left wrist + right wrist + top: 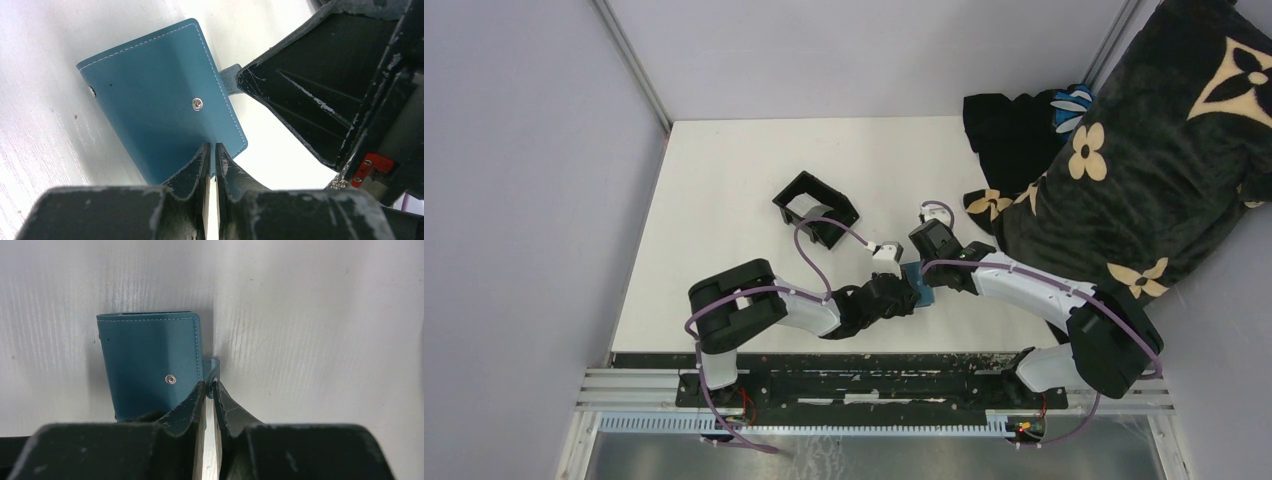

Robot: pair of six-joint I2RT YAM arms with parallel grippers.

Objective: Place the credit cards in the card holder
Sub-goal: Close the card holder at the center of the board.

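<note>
Drawn almost together, the left pincer [211, 152] is pinching the lower edge of the teal wallet [155, 95]. The right pincer [209, 390], just as narrow, is nipping the small closing tab [212, 367] sticking out from the wallet's side. The wallet is sitting folded shut between the two pincers, its silver snap stud [197, 103] facing outward. It is lying close to the near edge of the bench [714, 200], a little right of the middle. Whether it is lying flat or being tipped up on its edge is hard to tell.

Further back, toward the middle of the bench, a black open-topped box [816, 208] is standing well apart from the arms. A dark flowered blanket [1144, 160] is spilling over the far right corner. The cards are not showing in any view, and what the box is holding cannot be made out.

The job appears to be only getting under way. With both arms on the wallet, opening it looks like the step in hand. No pocket is showing yet and no card is lifted, so every card seems to be waiting its turn.
</note>
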